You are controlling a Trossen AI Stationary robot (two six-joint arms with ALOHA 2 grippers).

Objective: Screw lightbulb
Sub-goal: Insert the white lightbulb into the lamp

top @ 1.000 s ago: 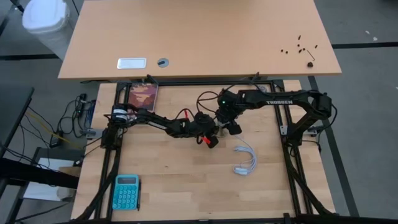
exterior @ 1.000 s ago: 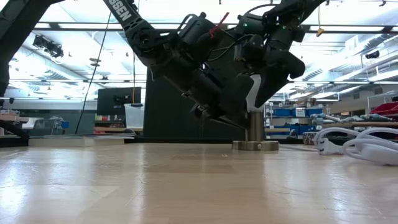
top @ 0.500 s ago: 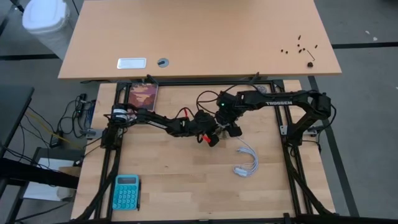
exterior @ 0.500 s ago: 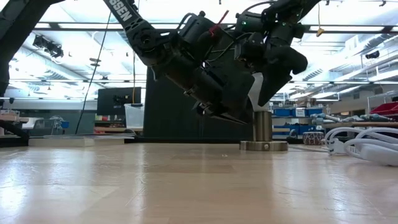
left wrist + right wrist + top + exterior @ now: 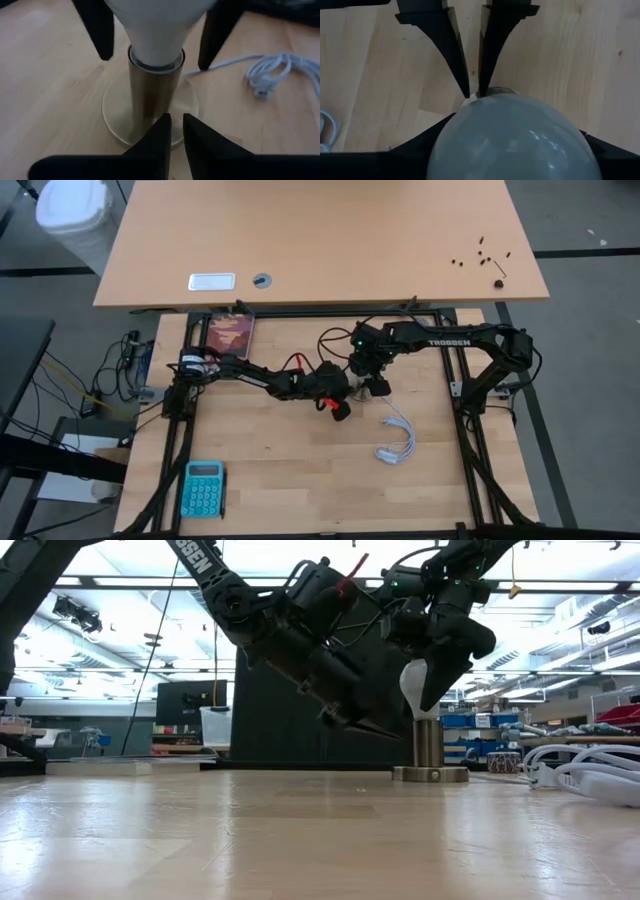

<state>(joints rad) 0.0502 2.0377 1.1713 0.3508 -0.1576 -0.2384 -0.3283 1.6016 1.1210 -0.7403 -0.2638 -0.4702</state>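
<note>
Two hands meet on the wooden table (image 5: 300, 470): right hand (image 5: 428, 690) grips the lightbulb (image 5: 418, 680), left hand (image 5: 176, 131) closed.

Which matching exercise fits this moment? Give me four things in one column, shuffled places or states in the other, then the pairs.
Things:
1. lightbulb
2. left end effector
3. white cable
4. blue calculator

Places or states:
A. lies coiled on the table beside the work
B. sits at the table's front left corner
C. stands in the brass socket, held by the right end effector
D. shut, its tips near the socket's stem

Pairs: 1-C, 2-D, 3-A, 4-B
</note>
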